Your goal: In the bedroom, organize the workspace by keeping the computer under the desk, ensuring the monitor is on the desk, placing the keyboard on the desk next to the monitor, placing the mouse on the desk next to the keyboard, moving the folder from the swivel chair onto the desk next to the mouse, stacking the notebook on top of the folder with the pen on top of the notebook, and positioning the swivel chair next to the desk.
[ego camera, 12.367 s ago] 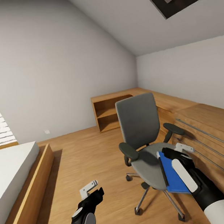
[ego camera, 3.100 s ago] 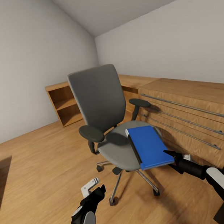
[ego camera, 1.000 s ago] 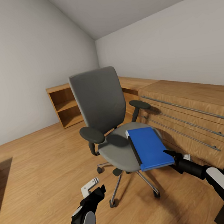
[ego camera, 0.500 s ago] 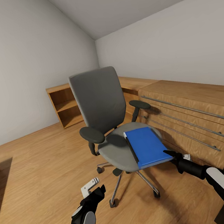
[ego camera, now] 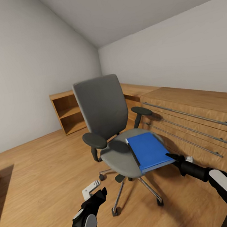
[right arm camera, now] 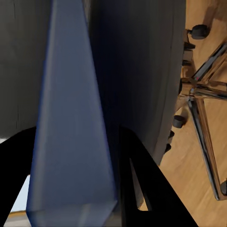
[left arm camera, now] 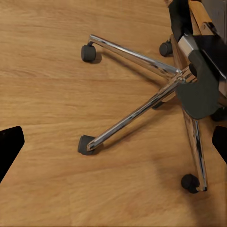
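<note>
— setting? we log an attic bedroom: wood floor (ego camera: pixel 38 171), sloped ceiling, wooden cabinet (ego camera: pixel 204 120) with bar handles along the wall.
— task items? swivel chair (ego camera: pixel 110 129) beside that cabinet; blue folder (ego camera: pixel 148 151) flat on its seat, overhanging the front edge.
— right pincer (ego camera: pixel 172 157)? we see its fingers either side of the folder's near corner, gripping it.
— left pincer (ego camera: pixel 95 191)? held low over the floor, fingers spread, holding nothing.

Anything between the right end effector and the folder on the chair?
Nothing visible. The right end effector is at the folder's near corner on the chair seat; in the right wrist view the folder's edge lies between the fingers.
</note>
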